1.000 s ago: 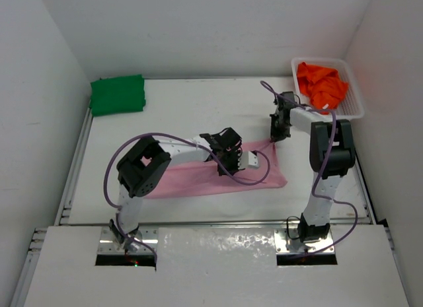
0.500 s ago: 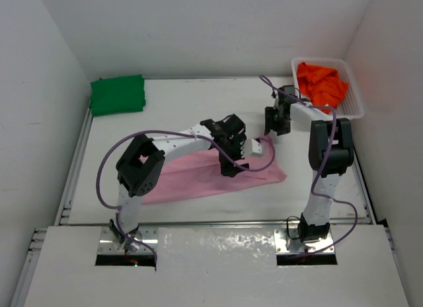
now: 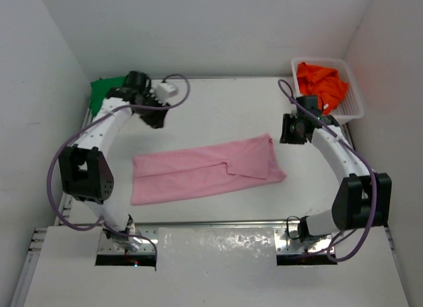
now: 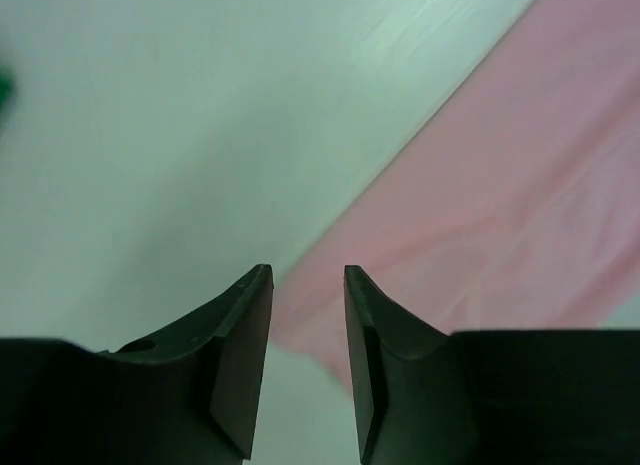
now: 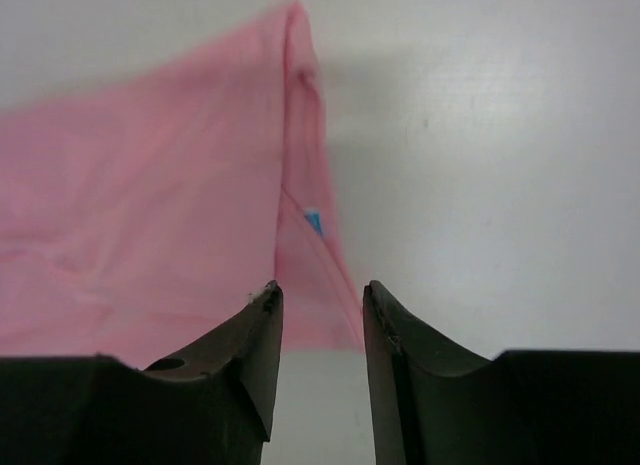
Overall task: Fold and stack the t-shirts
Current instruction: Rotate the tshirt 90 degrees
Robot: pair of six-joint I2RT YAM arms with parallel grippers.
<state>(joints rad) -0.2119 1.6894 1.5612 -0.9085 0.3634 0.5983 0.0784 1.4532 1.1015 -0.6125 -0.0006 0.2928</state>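
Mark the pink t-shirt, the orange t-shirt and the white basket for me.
pink t-shirt (image 3: 205, 170), top external view, middle of the flat cloth.
orange t-shirt (image 3: 322, 82), top external view, middle of the crumpled heap.
white basket (image 3: 355, 89), top external view, right lattice wall.

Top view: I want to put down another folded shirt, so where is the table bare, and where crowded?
Bare: the back middle of the table, between the left gripper and right gripper, behind the pink shirt. Also a narrow strip along the near edge. Crowded: the back left by the green shirt, and the back right by the basket.
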